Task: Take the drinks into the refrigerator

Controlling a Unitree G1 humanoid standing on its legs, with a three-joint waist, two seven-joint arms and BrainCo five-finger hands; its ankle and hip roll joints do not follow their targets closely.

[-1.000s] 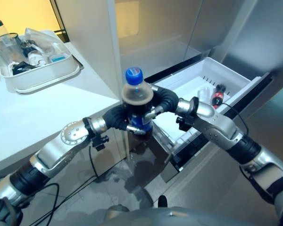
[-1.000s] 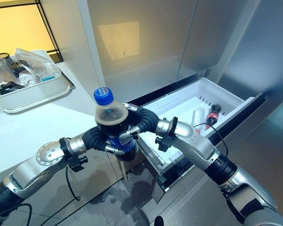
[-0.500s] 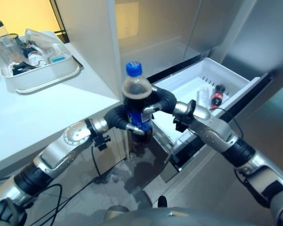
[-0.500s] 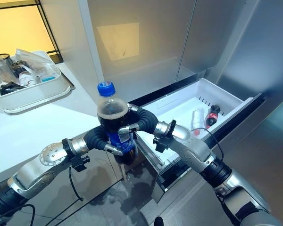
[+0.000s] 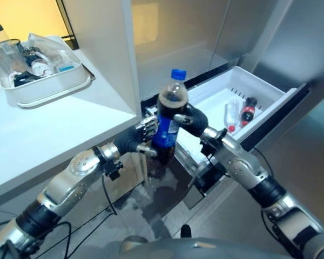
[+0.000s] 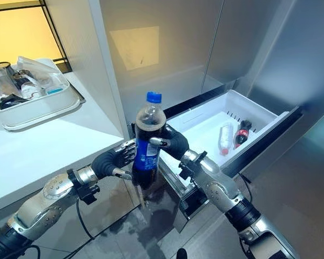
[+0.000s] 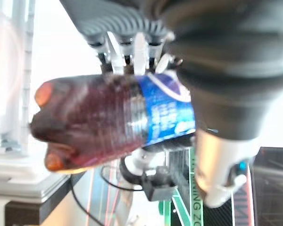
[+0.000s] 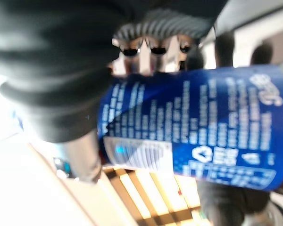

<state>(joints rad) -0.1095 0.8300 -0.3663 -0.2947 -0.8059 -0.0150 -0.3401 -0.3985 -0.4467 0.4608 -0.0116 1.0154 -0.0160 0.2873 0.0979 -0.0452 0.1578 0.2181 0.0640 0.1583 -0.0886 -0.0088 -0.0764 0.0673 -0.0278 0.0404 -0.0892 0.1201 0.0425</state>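
Left eye view puts the cola bottle (image 5: 167, 125) at the centre of the frame, upright with a slight lean, its blue cap uppermost and a blue label round its middle. The right hand (image 5: 190, 117) comes in from the lower right and grasps the bottle, with fingers and thumb wrapped round it just below the shoulder. The left hand (image 5: 141, 135) comes in from the lower left and sits against the bottle's label side with its fingers spread open. Left wrist view shows that hand's fingers (image 7: 134, 52) open beside the bottle at the edge of the label. Right wrist view shows the blue label (image 8: 198, 127) directly under that hand's fingers.

Behind the bottle, to the right of centre, the white refrigerator drawer (image 6: 262, 114) stands pulled out. A clear bottle (image 6: 225, 137) and a small dark bottle with a red label (image 6: 241, 133) lie side by side inside it, near its right end. At the upper left of the frame a white tray (image 5: 48, 86) holding clear containers rests on the white worktop (image 5: 54, 129).
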